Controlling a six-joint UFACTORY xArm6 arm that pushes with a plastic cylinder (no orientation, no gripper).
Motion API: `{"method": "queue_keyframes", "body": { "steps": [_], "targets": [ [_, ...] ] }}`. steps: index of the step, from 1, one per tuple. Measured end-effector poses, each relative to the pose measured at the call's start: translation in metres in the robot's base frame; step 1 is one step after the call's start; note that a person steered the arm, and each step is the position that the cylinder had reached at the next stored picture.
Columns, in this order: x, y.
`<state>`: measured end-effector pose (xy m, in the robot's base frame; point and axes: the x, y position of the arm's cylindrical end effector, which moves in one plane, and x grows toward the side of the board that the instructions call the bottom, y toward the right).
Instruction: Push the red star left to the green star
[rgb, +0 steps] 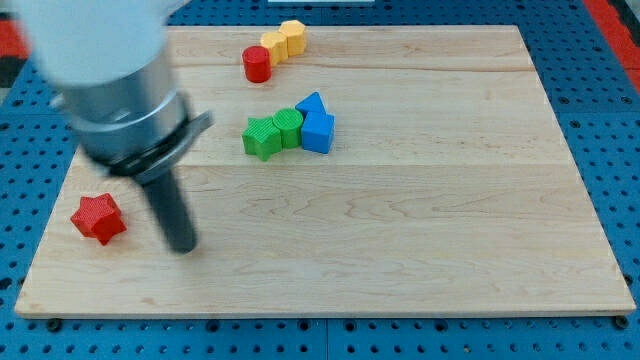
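Observation:
The red star (98, 218) lies near the board's left edge, toward the view's bottom left. The green star (262, 137) sits up and to the right of it, near the board's middle, touching a green round block (288, 126). My tip (183, 246) rests on the board just right of the red star and slightly lower, with a small gap between them. The rod and the grey arm rise from it toward the view's top left.
Two blue blocks (318, 130) (311, 103) touch the green round block on its right. A red cylinder (257, 63) and two yellow blocks (274, 46) (292, 35) stand near the board's top edge. The wooden board (420, 220) lies on a blue pegboard.

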<state>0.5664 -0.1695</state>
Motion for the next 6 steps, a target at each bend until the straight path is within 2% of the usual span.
{"method": "queue_keyframes", "body": {
  "steps": [1,2,4,5,6],
  "targets": [
    [0.006,-0.064],
    [-0.017,-0.055],
    [-0.074,-0.095],
    [-0.097,-0.092],
    [-0.114,-0.028]
  ]
}}
